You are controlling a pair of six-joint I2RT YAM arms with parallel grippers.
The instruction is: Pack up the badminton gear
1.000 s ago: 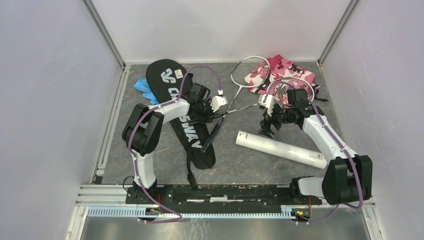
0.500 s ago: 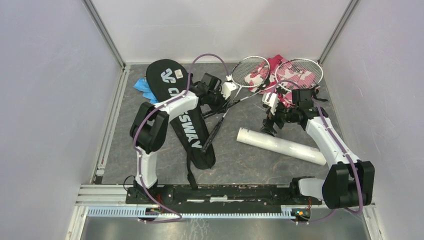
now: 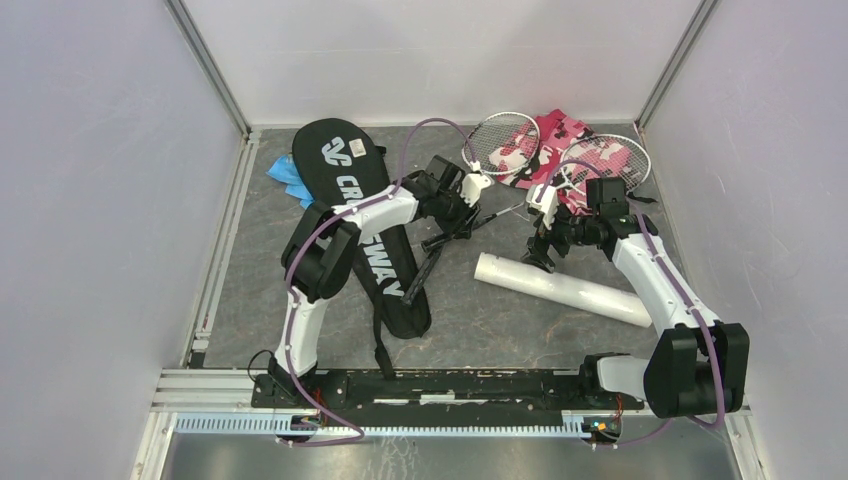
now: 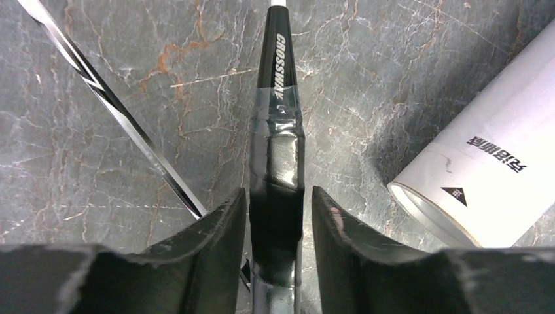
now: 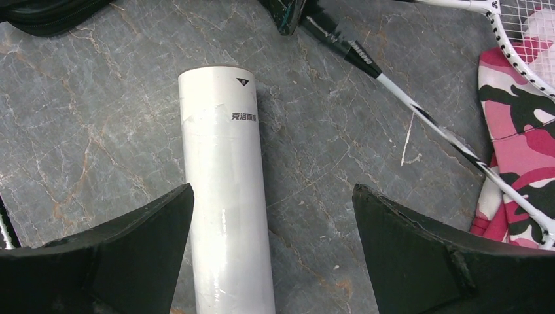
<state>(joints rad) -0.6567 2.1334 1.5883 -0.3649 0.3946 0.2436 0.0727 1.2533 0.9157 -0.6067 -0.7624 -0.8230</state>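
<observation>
Black taped racket handle [image 4: 278,157] lies inside the left pincer [image 4: 278,193], lower centre of the wrist view; pinched or merely straddled, I cannot tell. Light, stiff, grippy: best taken there. Right pincer [image 5: 271,190] gapes wide over the white tube [image 5: 226,196], which looks smooth and likely to roll.

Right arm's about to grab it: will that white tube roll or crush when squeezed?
Likely rolls if nudged: the tube is a smooth cylinder lying on its side on the flat table. Probably light and crushable: one end looks open and thin-walled. Its glossy skin may slip in the right gripper.
</observation>
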